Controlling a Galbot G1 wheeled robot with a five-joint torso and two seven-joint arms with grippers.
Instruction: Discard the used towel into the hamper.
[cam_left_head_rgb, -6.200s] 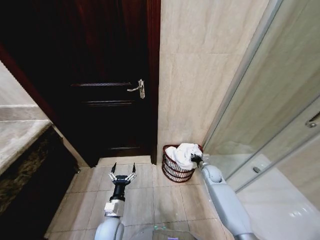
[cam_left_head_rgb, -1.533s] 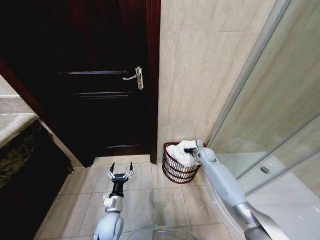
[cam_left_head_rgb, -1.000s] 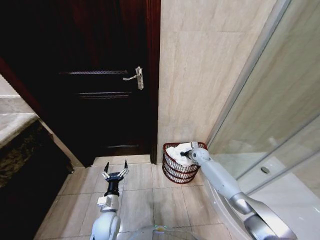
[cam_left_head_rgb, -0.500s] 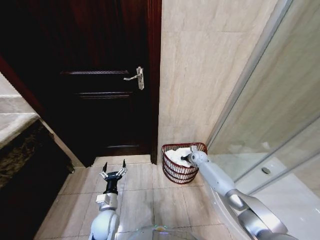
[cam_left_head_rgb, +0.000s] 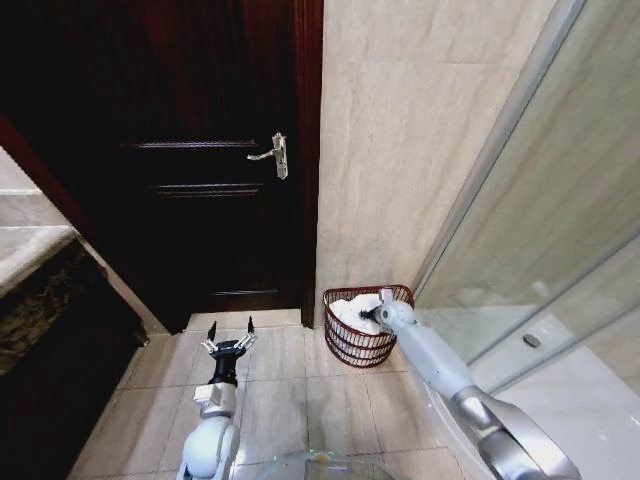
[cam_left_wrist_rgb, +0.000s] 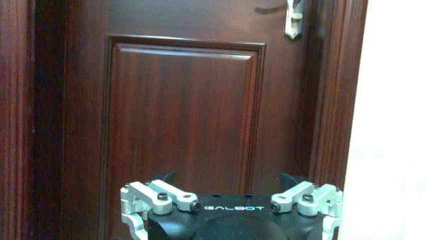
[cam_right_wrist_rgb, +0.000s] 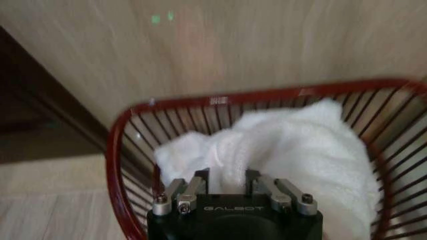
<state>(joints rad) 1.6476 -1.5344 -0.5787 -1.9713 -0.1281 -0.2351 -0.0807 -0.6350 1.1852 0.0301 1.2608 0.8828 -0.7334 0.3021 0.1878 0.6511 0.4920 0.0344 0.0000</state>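
Right wrist view: the towel (cam_right_wrist_rgb: 293, 145) is being let go by the right gripper (cam_right_wrist_rgb: 225, 176) inside the hamper (cam_right_wrist_rgb: 130, 150), at the wall's foot. Release should be made low, clear of the rim. The left gripper (cam_left_head_rgb: 229, 340) hangs spread over the floor.

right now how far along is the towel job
Nearly done. The white towel already sits inside the red wire hamper by the wall. The right gripper is down in the hamper with its fingers opening to let go of a fold of the towel. Letting go is what's left. The left gripper hangs open over the floor.
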